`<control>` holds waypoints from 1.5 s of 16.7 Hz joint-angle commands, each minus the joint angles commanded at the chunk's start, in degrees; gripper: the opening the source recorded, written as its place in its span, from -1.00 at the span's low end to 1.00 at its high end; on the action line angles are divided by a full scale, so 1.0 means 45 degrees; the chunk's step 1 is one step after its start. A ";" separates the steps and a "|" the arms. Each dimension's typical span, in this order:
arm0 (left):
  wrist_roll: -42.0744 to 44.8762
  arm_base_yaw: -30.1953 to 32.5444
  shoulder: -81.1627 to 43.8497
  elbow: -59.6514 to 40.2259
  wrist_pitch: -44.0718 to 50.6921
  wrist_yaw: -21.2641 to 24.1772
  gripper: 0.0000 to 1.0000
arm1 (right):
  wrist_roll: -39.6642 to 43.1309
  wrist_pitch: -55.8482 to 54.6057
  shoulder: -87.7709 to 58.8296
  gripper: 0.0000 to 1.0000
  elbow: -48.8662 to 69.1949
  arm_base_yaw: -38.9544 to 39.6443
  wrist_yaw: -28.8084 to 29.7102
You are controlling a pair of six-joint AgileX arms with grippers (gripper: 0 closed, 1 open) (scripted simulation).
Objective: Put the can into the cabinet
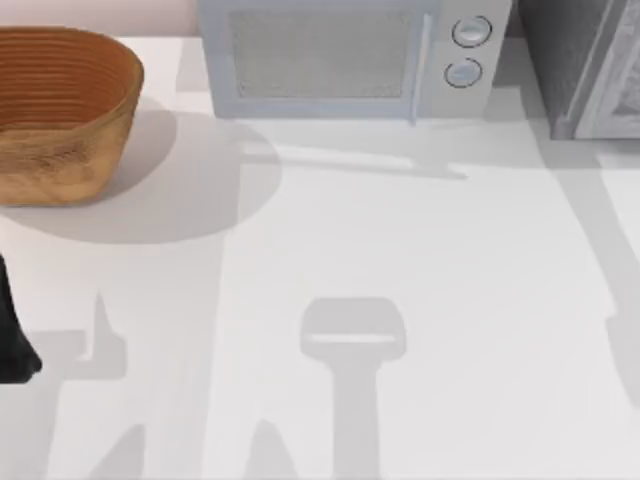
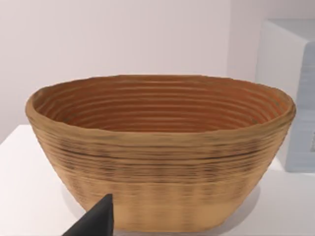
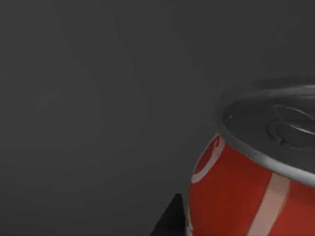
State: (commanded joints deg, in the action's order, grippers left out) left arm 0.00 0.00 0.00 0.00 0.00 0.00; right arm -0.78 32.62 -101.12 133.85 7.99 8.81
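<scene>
Open tabletop (image 1: 420, 300) mid-table; basket (image 1: 60, 110), microwave (image 1: 340, 60) and cabinet (image 1: 580, 65) block the rear.

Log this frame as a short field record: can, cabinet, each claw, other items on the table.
can: close before the right wrist camera, silver top and red label, dark grey surface behind it
cabinet: dark grey unit at the table's far right
right claw: dark finger tip beside the can; grip not discernible
left claw: at the table's left edge, facing the basket
other items: woven basket far left; light grey microwave at the back
</scene>
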 joint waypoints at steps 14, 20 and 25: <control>0.0000 0.0000 0.0000 0.0000 0.0000 0.0000 1.00 | -0.0036 0.1415 -0.4052 -1.00 0.5481 -0.0508 -0.0363; 0.0000 0.0000 0.0000 0.0000 0.0000 0.0000 1.00 | -0.0050 0.1470 -0.4201 -1.00 0.5633 -0.0538 -0.0386; 0.0000 0.0000 0.0000 0.0000 0.0000 0.0000 1.00 | -0.0050 0.1470 -0.4201 -0.25 0.5633 -0.0538 -0.0386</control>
State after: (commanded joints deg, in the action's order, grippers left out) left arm 0.00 0.00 0.00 0.00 0.00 0.00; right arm -1.01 39.24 -120.02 159.19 5.57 7.07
